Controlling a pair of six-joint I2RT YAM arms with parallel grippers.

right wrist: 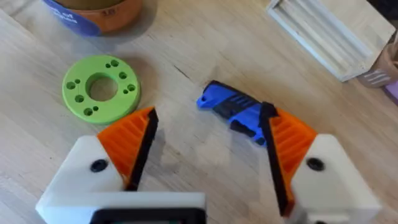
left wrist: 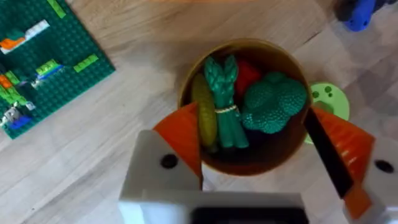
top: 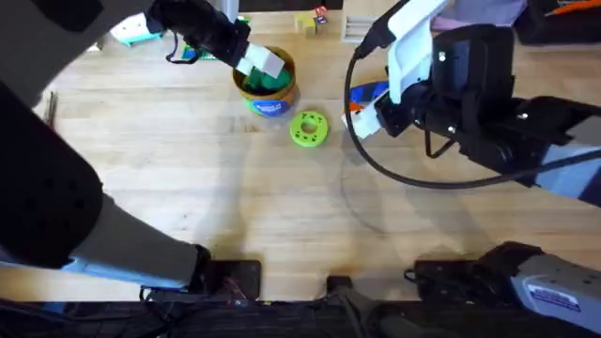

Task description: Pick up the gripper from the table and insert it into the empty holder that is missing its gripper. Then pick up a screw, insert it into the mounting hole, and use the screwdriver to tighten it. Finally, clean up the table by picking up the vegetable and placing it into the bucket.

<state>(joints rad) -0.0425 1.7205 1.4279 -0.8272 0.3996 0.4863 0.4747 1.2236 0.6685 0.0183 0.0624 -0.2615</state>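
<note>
Left gripper (left wrist: 258,158) hangs open, empty, directly above the bucket (left wrist: 249,163), vegetable (left wrist: 225,106) already inside, upright; right gripper (right wrist: 205,155) open, raised near the screwdriver (right wrist: 233,111).

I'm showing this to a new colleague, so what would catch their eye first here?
Likely the bucket, packed with toy vegetables, a slim green one upright in the middle, with the open left gripper right over it. Next, the blue screwdriver lying on the table beyond the open right gripper's orange fingers, beside a green disc.
</note>
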